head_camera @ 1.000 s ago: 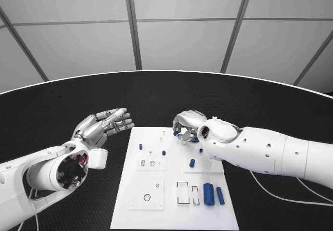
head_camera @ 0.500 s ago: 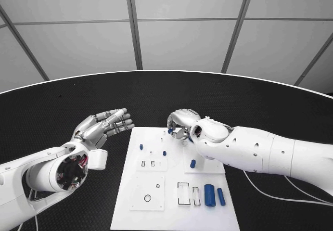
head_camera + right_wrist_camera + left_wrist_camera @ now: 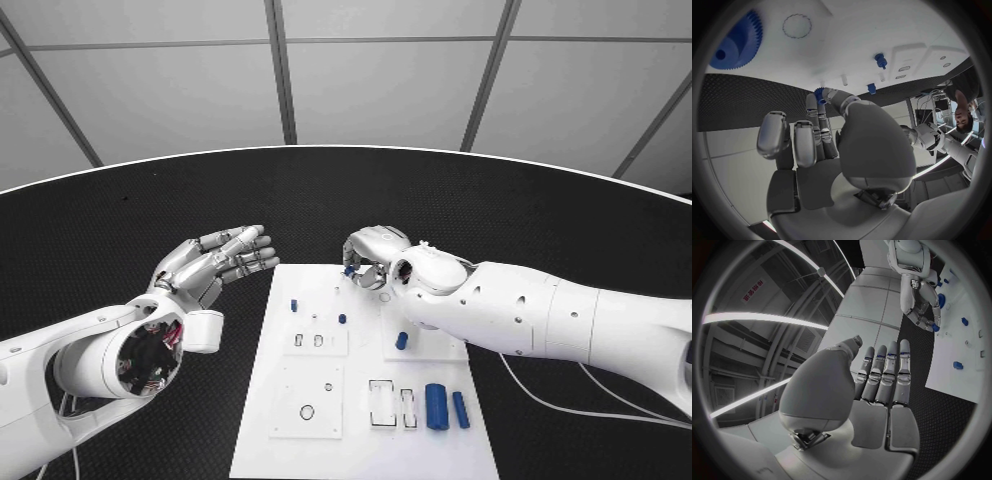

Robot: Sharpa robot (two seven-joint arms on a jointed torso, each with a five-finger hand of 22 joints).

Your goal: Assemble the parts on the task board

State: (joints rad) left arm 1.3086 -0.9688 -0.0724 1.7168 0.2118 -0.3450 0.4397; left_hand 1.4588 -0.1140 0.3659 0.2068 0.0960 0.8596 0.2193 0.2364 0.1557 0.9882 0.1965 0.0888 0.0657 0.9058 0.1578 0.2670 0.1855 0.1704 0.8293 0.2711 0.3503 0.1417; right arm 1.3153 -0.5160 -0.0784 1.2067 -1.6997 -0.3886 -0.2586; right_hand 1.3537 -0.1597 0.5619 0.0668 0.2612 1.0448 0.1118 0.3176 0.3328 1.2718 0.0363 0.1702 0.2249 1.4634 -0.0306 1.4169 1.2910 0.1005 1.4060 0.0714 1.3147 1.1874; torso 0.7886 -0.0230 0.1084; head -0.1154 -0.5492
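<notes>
A small blue part [image 3: 820, 93] is pinched by the right hand [image 3: 372, 256] over the task board [image 3: 325, 420]'s far edge; several parts lie unplaced; left hand [image 3: 216, 262] fingers are spread, empty

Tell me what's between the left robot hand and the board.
Only bare black table: in the head view the left robot hand hangs open just off the board, whose left edge has nothing beside it.

My black round desk [image 3: 505, 210] carries the white task board [image 3: 325, 400] lying flat at its near middle, and a thin white cable [image 3: 555, 400] trails over the desk to the board's right.
</notes>
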